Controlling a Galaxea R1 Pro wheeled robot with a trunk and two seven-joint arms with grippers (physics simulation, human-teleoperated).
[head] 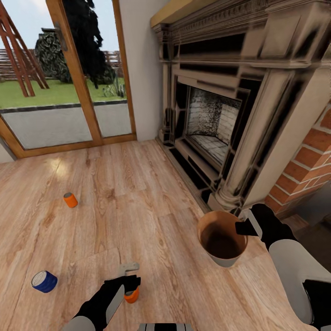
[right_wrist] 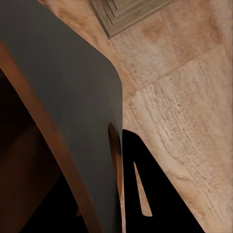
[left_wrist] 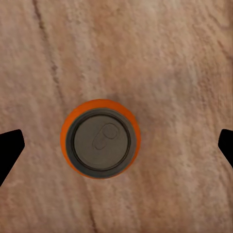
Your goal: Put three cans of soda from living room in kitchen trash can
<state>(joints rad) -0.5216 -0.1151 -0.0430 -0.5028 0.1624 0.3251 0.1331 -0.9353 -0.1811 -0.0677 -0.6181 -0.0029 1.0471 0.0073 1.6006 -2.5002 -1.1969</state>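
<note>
Hovering directly above an upright orange can point(left_wrist: 100, 139) on the wood floor point(head: 151, 193), the left claw point(left_wrist: 116, 145) hangs released, fingers spread to either side, the can's long axis in line with it. Farther off, the right claw point(head: 243, 226) grips the bin point(head: 222, 240) rim; blue can point(head: 44, 281) and second orange can point(head: 70, 200) lie well apart.

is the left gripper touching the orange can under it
Apart: the left wrist view shows the orange can centred with bare floor between it and both fingertips of the left gripper.
</note>
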